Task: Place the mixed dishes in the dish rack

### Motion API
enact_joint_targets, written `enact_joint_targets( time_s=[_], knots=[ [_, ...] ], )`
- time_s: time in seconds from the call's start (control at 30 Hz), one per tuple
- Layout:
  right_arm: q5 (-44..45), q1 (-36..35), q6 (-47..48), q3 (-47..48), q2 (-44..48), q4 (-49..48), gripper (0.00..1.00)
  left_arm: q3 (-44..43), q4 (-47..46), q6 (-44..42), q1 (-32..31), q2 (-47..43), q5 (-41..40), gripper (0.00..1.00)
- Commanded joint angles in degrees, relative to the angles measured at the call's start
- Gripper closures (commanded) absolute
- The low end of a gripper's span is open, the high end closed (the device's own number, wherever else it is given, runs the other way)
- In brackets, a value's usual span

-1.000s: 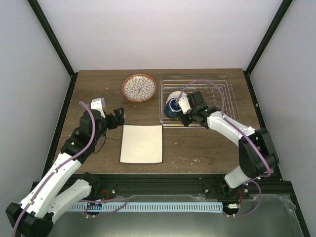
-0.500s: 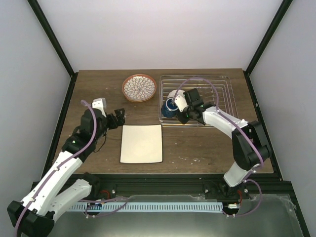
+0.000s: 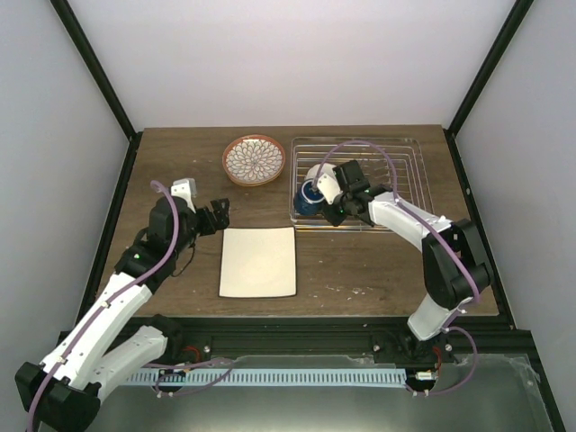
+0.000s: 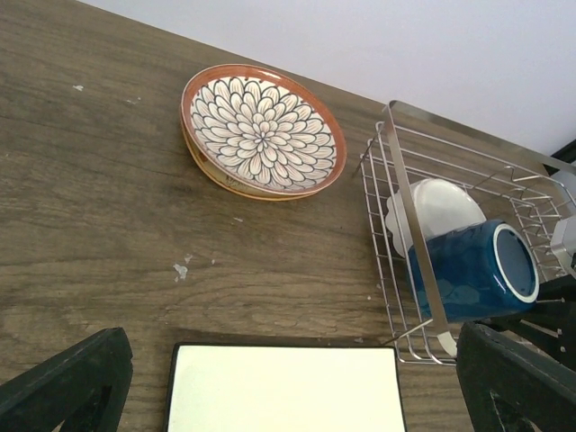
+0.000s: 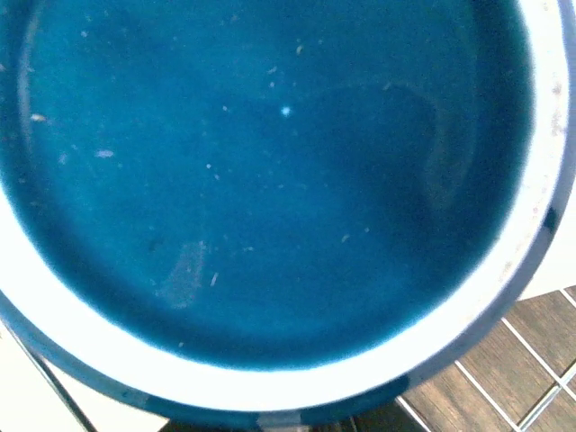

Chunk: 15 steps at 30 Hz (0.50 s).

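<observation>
The dark blue mug (image 3: 310, 197) lies on its side in the near-left corner of the dish rack (image 3: 396, 184), its base turned toward my right gripper (image 3: 329, 207), which is shut on it. In the right wrist view the mug's underside (image 5: 270, 180) fills the frame. The white scalloped bowl (image 4: 438, 209) sits in the rack just behind the mug (image 4: 468, 272). The round patterned plate (image 3: 254, 160) rests on the table left of the rack. The cream rectangular plate (image 3: 258, 262) lies flat nearer the front. My left gripper (image 3: 216, 217) hangs open just off its far-left corner, holding nothing.
The rack's raised wire rim (image 4: 409, 193) stands between the round plate (image 4: 263, 132) and the bowl. Rack bars (image 5: 531, 360) show under the mug. Bare wood lies between the cream plate (image 4: 283, 389) and the round plate. Black frame posts flank the table.
My right gripper has carried the mug a little to the left, into the rack's near-left corner, and its forearm has swung in. The left arm has barely moved.
</observation>
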State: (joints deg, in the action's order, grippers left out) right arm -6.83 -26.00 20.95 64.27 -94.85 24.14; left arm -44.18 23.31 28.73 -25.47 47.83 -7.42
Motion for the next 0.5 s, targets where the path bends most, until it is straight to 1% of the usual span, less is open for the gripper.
enact_joint_targets(
  time_s=[0.0,0.27,0.47],
  knots=[
    [1.87,1.44,0.98,2.0,-0.78,5.66,0.99,-0.63,-0.12,-0.34,0.34,0.13,0.84,0.0],
    [-1.93,3.99,3.83,3.57,1.57,9.27,0.99,-1.15,-0.65,-0.1,0.34,1.01,1.72,0.0],
    [-2.73,4.07,3.95,4.3,-0.25,10.22,0.99,-1.57,-0.68,-0.08,0.36,1.3,2.02,0.0]
  ],
)
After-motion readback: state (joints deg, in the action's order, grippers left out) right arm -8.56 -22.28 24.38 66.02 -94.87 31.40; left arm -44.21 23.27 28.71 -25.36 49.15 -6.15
